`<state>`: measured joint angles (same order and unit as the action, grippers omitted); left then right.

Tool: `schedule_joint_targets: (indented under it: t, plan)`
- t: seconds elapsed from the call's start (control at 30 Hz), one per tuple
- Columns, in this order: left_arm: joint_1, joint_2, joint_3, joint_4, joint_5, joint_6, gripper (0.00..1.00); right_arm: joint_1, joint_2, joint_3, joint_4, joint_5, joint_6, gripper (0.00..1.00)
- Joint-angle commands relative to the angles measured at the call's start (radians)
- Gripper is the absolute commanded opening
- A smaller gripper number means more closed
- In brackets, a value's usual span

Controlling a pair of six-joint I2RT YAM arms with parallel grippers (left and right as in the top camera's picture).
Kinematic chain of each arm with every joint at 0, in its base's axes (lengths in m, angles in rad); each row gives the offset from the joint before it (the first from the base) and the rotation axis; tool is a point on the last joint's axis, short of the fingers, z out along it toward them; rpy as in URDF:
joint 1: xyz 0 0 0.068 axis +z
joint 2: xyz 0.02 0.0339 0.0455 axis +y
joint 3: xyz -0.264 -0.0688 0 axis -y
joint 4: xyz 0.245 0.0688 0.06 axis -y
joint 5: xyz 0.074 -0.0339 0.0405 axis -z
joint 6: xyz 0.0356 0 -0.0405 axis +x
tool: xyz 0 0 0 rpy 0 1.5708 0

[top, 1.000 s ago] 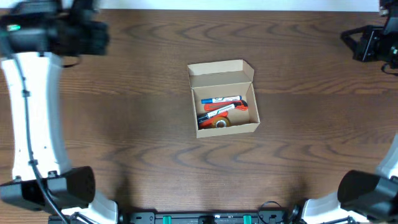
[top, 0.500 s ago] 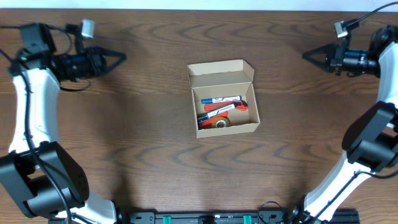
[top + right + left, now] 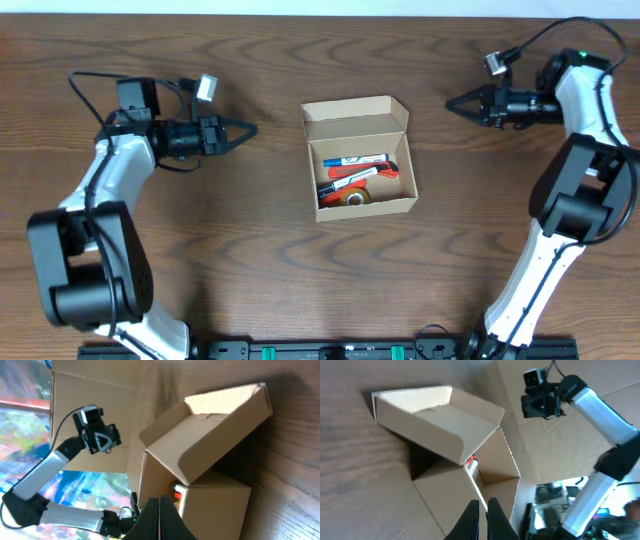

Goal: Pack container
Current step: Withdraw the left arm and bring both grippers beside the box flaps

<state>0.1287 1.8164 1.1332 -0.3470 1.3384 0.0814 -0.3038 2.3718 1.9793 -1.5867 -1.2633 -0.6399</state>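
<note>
The container, a small tan cardboard box, sits at the table's middle with its flap lid standing open at the far side. Inside lie a blue-capped marker, a red-orange box cutter and a roll of tape. My left gripper is shut and empty, pointing at the box from its left, a short gap away. My right gripper is also shut and empty, pointing at it from the upper right. Each wrist view shows the container ahead of closed fingertips.
Dark wood table all round the box. Cables trail along both arms. The arm bases stand at the near left and near right corners.
Both arms have swung in from the far corners toward the box; their shut grippers now point at it from either side. The box and its contents have not moved.
</note>
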Motion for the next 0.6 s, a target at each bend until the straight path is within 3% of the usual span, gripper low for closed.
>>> schedule_joint_targets:
  t: [0.0, 0.33, 0.57]
  plan:
    - [-0.011, 0.080, -0.013, 0.020, 0.068, -0.010, 0.06, 0.011, 0.066, 0.001, -0.003, -0.028, -0.034, 0.01]
    - [-0.085, 0.210, -0.013, 0.083, 0.092, -0.011, 0.06, 0.043, 0.134, -0.010, -0.013, -0.030, -0.099, 0.01]
    - [-0.131, 0.257, -0.013, 0.199, 0.185, -0.012, 0.06, 0.086, 0.134, -0.071, -0.011, -0.052, -0.234, 0.01]
